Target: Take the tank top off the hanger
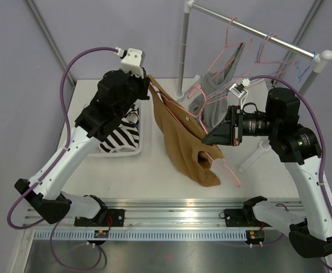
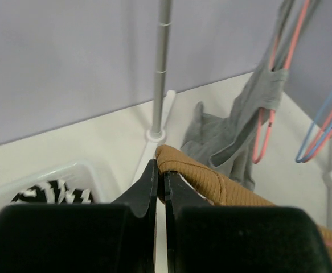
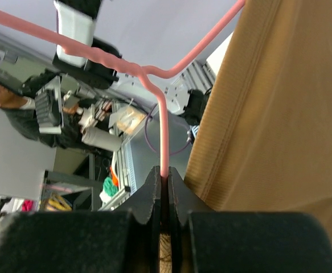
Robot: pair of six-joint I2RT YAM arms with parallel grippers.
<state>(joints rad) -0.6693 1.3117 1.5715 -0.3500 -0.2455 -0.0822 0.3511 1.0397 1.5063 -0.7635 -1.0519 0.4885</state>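
The tan ribbed tank top [image 1: 183,142] hangs stretched between my two grippers above the table. My left gripper [image 1: 150,85] holds its upper end: in the left wrist view the jaws [image 2: 160,170] are shut on a folded strap of the tank top [image 2: 211,182]. The pink wire hanger [image 1: 228,168] runs through the garment and one shoulder end sticks out low on the right. My right gripper [image 1: 207,138] is shut on the hanger's wire [image 3: 163,131], which rises from between the fingers [image 3: 164,173], with the tank top [image 3: 279,114] draped just to its right.
A white basket [image 1: 140,149] holding a black-and-white striped garment sits under the left arm. A clothes rack [image 1: 181,51] stands at the back, with a grey garment [image 1: 217,91] on a pink hanger and blue hangers [image 1: 291,65]. Its right foot [image 1: 257,153] stands by the right arm.
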